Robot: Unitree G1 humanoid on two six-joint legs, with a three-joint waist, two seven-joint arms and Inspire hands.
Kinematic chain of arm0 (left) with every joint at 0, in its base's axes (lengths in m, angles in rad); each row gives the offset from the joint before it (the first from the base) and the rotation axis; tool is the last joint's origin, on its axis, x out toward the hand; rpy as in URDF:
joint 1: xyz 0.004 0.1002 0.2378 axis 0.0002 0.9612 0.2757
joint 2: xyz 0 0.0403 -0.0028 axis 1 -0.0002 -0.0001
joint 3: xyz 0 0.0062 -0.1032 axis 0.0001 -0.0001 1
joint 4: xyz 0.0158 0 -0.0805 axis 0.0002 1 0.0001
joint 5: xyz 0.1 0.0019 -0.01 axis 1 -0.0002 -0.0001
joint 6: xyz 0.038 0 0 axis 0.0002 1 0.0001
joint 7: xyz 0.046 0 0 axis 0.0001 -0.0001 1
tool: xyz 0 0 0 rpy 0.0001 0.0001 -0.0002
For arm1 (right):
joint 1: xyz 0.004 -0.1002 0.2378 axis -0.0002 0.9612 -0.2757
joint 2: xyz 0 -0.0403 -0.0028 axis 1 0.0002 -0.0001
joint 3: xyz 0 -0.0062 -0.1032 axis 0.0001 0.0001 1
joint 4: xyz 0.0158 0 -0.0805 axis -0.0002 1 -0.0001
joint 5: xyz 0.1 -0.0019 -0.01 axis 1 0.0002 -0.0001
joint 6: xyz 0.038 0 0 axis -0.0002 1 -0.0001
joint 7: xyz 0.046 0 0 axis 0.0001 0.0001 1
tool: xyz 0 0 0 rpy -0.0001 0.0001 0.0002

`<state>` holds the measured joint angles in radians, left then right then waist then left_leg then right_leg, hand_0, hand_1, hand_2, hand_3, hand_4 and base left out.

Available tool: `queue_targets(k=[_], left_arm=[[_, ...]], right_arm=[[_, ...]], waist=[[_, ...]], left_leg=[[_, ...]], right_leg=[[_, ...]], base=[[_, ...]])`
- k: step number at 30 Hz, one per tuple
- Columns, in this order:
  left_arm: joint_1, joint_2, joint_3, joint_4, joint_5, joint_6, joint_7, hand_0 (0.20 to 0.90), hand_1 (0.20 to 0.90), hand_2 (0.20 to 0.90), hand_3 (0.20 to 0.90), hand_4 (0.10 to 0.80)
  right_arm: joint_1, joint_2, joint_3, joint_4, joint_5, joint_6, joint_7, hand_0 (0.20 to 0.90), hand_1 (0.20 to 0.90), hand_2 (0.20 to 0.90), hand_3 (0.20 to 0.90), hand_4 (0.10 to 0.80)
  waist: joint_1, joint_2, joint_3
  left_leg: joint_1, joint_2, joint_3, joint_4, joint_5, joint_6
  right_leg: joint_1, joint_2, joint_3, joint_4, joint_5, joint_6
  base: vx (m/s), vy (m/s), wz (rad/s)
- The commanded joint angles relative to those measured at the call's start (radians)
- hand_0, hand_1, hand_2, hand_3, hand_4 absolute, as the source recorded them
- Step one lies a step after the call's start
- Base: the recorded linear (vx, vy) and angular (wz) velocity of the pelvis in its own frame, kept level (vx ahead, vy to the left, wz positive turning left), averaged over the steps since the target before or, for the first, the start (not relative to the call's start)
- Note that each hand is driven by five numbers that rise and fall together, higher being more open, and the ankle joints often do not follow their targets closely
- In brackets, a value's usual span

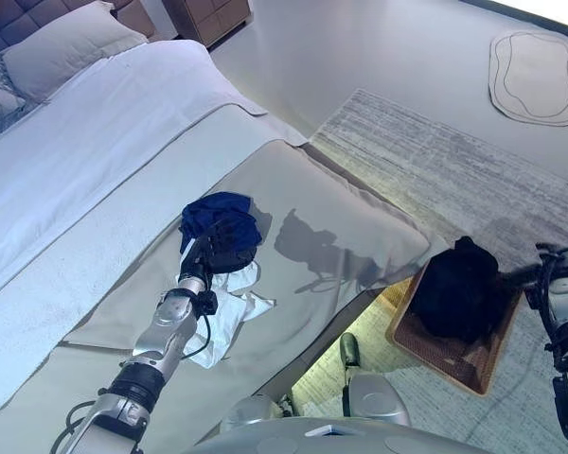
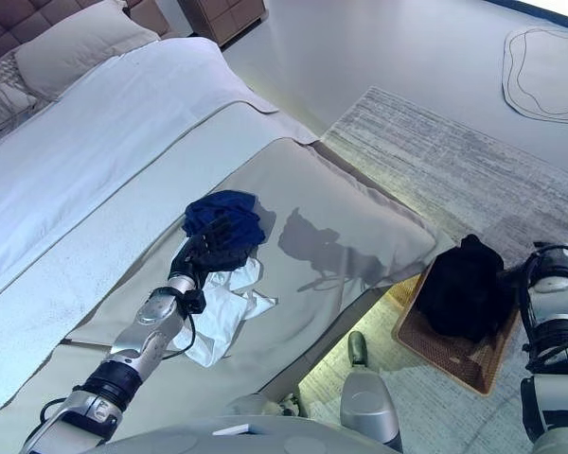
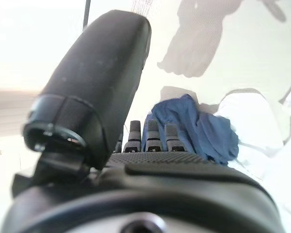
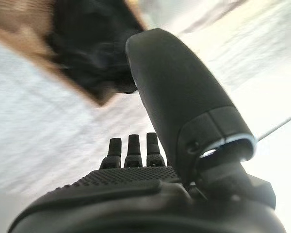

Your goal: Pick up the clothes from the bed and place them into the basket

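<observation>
A dark blue garment [image 1: 216, 214] lies bunched on the beige throw [image 1: 341, 222] at the foot of the bed. My left hand [image 1: 215, 252] hovers over its near side with straight fingers, open; the left wrist view shows the blue cloth [image 3: 199, 128] just past the fingertips. A white garment [image 1: 233, 314] lies crumpled under my left wrist. On the floor beside the bed stands a brown basket [image 1: 445, 367] with a black garment [image 1: 459, 288] heaped in it. My right hand [image 4: 136, 184] hovers beside the basket, open and holding nothing.
A white sheet and pillows [image 1: 66, 47] cover the far part of the bed. A wooden dresser [image 1: 208, 14] stands at the back. The basket sits on a grey carpet [image 1: 435, 161], and a small pale rug [image 1: 535, 61] lies far right.
</observation>
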<state>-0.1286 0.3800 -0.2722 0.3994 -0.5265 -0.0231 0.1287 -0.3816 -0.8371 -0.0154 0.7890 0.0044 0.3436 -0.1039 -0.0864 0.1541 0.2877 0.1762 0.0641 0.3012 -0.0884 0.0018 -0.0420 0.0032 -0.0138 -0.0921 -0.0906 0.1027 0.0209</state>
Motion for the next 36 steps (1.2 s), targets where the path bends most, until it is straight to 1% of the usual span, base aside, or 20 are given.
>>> queue_targets(k=[1,3,5,8,9,11,12,13,15,20,26,29,31,33,35,36], left_arm=[[0.008,0.045,0.056,-0.069,0.020,-0.096,0.040,0.900,0.900,0.900,0.900,0.800],[0.016,0.042,0.067,-0.066,0.020,-0.102,0.055,0.900,0.900,0.900,0.900,0.800],[0.024,0.039,0.081,-0.070,0.020,-0.104,0.079,0.900,0.900,0.900,0.900,0.800],[0.027,0.036,0.094,-0.072,0.026,-0.107,0.092,0.900,0.900,0.900,0.900,0.800],[0.027,0.036,0.100,-0.076,0.029,-0.100,0.090,0.900,0.900,0.900,0.900,0.800],[0.018,0.033,0.103,-0.073,0.042,-0.095,0.068,0.900,0.900,0.900,0.900,0.800],[0.012,0.032,0.102,-0.069,0.054,-0.094,0.062,0.900,0.900,0.900,0.900,0.800],[0.010,0.032,0.100,-0.065,0.065,-0.094,0.063,0.900,0.900,0.900,0.900,0.800],[0.018,0.036,0.102,-0.056,0.082,-0.095,0.063,0.900,0.900,0.900,0.900,0.800],[0.057,0.056,0.130,-0.071,0.106,-0.085,0.037,0.900,0.900,0.900,0.900,0.800],[0.089,0.079,0.160,-0.101,0.117,-0.080,0.020,0.900,0.900,0.900,0.900,0.800],[0.094,0.081,0.165,-0.112,0.123,-0.082,0.015,0.900,0.900,0.900,0.900,0.800],[0.101,0.086,0.168,-0.126,0.129,-0.087,0.010,0.900,0.900,0.900,0.900,0.800],[0.085,0.095,0.162,-0.129,0.115,-0.095,-0.001,0.900,0.900,0.900,0.900,0.800],[0.063,0.097,0.152,-0.124,0.114,-0.097,-0.008,0.900,0.900,0.900,0.900,0.800],[0.061,0.097,0.151,-0.123,0.114,-0.098,-0.008,0.900,0.900,0.900,0.900,0.800]], right_arm=[[-0.028,0.006,0.075,-0.093,0.041,-0.102,-0.059,0.900,0.900,0.900,0.900,0.800],[-0.037,0.021,0.079,-0.151,0.053,-0.126,-0.078,0.900,0.900,0.900,0.900,0.800],[-0.056,0.045,0.087,-0.203,0.038,-0.168,-0.115,0.900,0.900,0.900,0.900,0.800],[-0.105,0.061,0.117,-0.255,-0.008,-0.210,-0.187,0.900,0.900,0.900,0.900,0.800],[-0.130,0.063,0.130,-0.272,-0.021,-0.210,-0.209,0.900,0.900,0.900,0.900,0.800],[-0.165,0.058,0.141,-0.292,-0.050,-0.203,-0.243,0.900,0.900,0.900,0.900,0.800],[-0.183,0.058,0.149,-0.298,-0.052,-0.199,-0.252,0.900,0.900,0.900,0.900,0.800],[-0.199,0.059,0.158,-0.302,-0.057,-0.196,-0.254,0.900,0.900,0.900,0.900,0.800],[-0.239,0.063,0.188,-0.303,-0.071,-0.194,-0.247,0.900,0.900,0.900,0.900,0.800],[-0.290,0.078,0.246,-0.325,-0.098,-0.166,-0.221,0.900,0.900,0.900,0.900,0.800],[-0.373,0.099,0.343,-0.297,-0.126,-0.165,-0.179,0.900,0.900,0.900,0.900,0.800],[-0.395,0.108,0.363,-0.286,-0.130,-0.161,-0.176,0.900,0.900,0.900,0.900,0.800],[-0.420,0.116,0.376,-0.274,-0.129,-0.155,-0.168,0.900,0.900,0.900,0.900,0.800],[-0.457,0.125,0.395,-0.244,-0.128,-0.144,-0.174,0.900,0.900,0.900,0.900,0.800],[-0.466,0.129,0.404,-0.228,-0.120,-0.132,-0.177,0.900,0.900,0.900,0.900,0.800],[-0.467,0.129,0.404,-0.227,-0.120,-0.133,-0.178,0.900,0.900,0.900,0.900,0.800]], waist=[[0.022,-0.085,-0.107],[0.033,-0.091,-0.108],[0.052,-0.099,-0.110],[0.084,-0.108,-0.112],[0.093,-0.111,-0.114],[0.103,-0.115,-0.117],[0.109,-0.118,-0.112],[0.118,-0.120,-0.110],[0.141,-0.122,-0.108],[0.187,-0.131,-0.111],[0.259,-0.152,-0.091],[0.277,-0.156,-0.080],[0.296,-0.158,-0.070],[0.317,-0.156,-0.042],[0.322,-0.156,-0.025],[0.321,-0.157,-0.026]], left_leg=[[-0.061,-0.045,-0.025,0.080,-0.075,0.012],[-0.060,-0.049,-0.038,0.067,-0.069,0.013],[-0.063,-0.052,-0.057,0.050,-0.059,0.015],[-0.069,-0.053,-0.069,0.032,-0.046,0.015],[-0.071,-0.051,-0.062,0.030,-0.043,0.014],[-0.077,-0.036,-0.003,0.039,-0.037,0.007],[-0.078,-0.036,0.001,0.046,-0.040,0.007],[-0.083,-0.039,-0.007,0.049,-0.041,0.008],[-0.086,-0.049,-0.033,0.047,-0.040,0.016],[-0.085,-0.060,-0.056,0.056,-0.044,0.031],[-0.129,-0.071,-0.102,0.150,-0.075,0.048],[-0.142,-0.074,-0.114,0.180,-0.084,0.052],[-0.163,-0.079,-0.132,0.214,-0.095,0.056],[-0.204,-0.089,-0.171,0.259,-0.104,0.064],[-0.223,-0.093,-0.201,0.274,-0.103,0.067],[-0.227,-0.094,-0.204,0.273,-0.099,0.067]], right_leg=[[0.056,-0.075,-0.083,0.062,-0.093,0.050],[0.059,-0.076,-0.092,0.063,-0.096,0.050],[0.062,-0.077,-0.107,0.066,-0.101,0.050],[0.069,-0.081,-0.143,0.062,-0.104,0.047],[0.072,-0.084,-0.162,0.060,-0.105,0.046],[0.075,-0.099,-0.216,0.057,-0.105,0.046],[0.082,-0.106,-0.236,0.058,-0.106,0.047],[0.084,-0.111,-0.244,0.061,-0.106,0.049],[0.090,-0.119,-0.251,0.075,-0.112,0.053],[0.105,-0.134,-0.280,0.104,-0.130,0.054],[0.106,-0.166,-0.305,0.147,-0.143,0.051],[0.105,-0.175,-0.311,0.163,-0.147,0.051],[0.100,-0.185,-0.311,0.183,-0.154,0.050],[0.081,-0.198,-0.290,0.229,-0.167,0.051],[0.065,-0.196,-0.273,0.254,-0.174,0.049],[0.062,-0.195,-0.273,0.252,-0.171,0.049]], base=[[0.025,0.030,0.05],[0.014,0.014,0.08],[0.000,0.003,0.10],[-0.022,0.005,0.33],[-0.038,0.024,0.44],[-0.051,0.039,0.54],[-0.039,0.050,0.71],[0.002,0.061,0.80],[0.048,0.062,0.52],[0.098,0.059,0.29],[0.092,0.087,0.24],[0.062,0.066,0.19],[0.060,0.101,0.13],[0.015,0.097,0.20],[0.002,0.040,0.25],[0.043,0.003,0.27]])
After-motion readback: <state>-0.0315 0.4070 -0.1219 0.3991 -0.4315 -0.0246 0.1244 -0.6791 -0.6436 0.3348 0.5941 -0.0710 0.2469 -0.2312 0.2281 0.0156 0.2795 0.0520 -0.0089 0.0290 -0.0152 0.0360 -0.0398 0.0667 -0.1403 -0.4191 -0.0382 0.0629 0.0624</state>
